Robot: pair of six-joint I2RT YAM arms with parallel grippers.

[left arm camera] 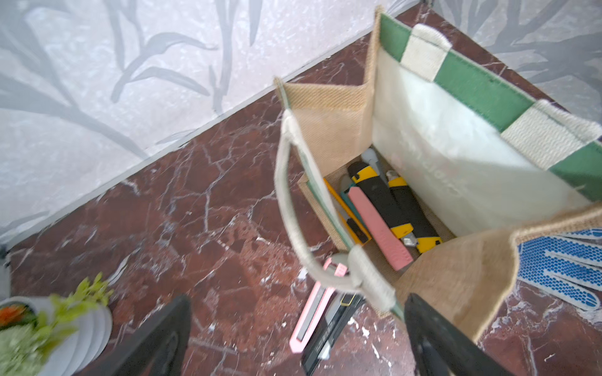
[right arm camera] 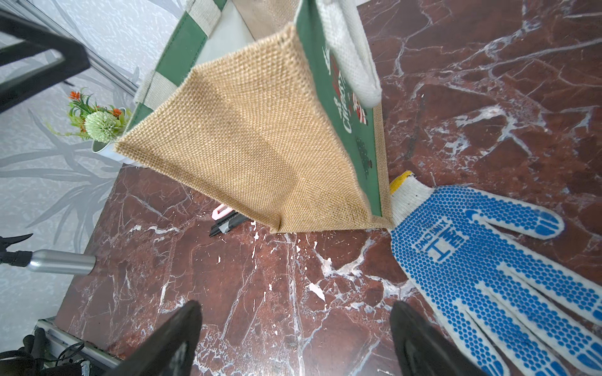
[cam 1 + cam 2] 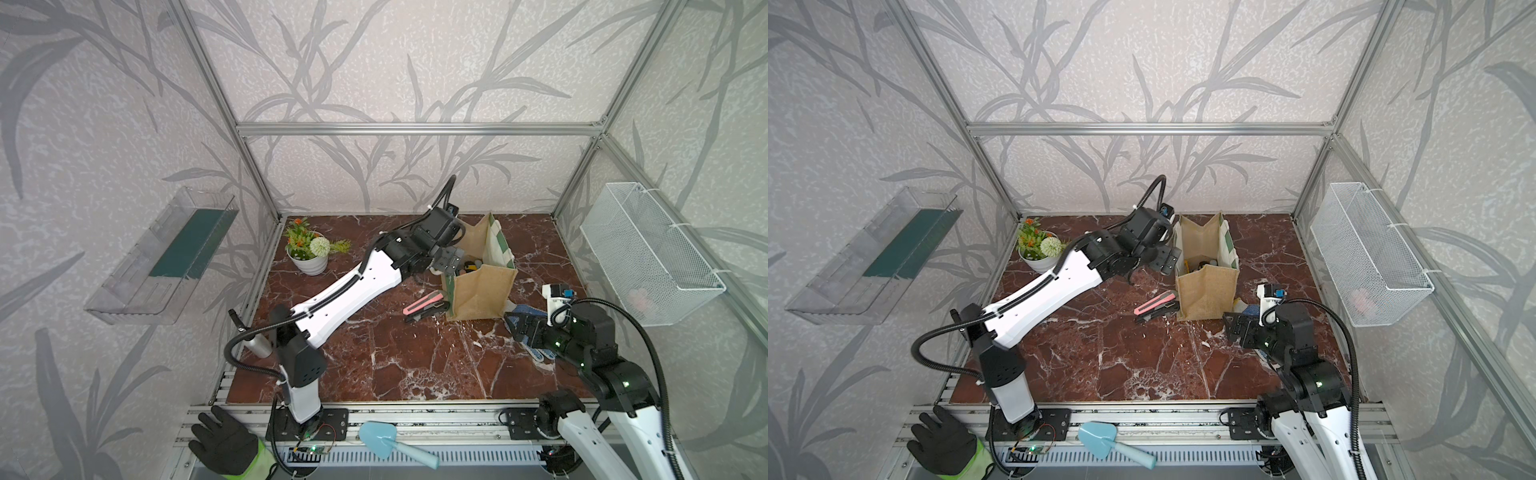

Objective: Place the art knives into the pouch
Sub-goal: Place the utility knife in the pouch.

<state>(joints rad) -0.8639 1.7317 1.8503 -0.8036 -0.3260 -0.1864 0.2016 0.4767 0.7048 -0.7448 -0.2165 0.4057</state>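
Left gripper gapes empty by the pouch, right gripper open too. We'd guess the pink art knife outside is light, stiff, slick: pinch across its middle.

Red marble tabletop; pouch standing upright, mouth open; pink art knife and black art knife side by side just beside its base; blue-dotted glove at its other side; flower pot near far left corner.

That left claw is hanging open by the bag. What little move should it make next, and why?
Probably swing the left claw down toward the pink art knife on the table. The claw stands open and empty at the mouth of the pouch, several knives lie inside, while the pink one and a black knife lie outside, beside its base.
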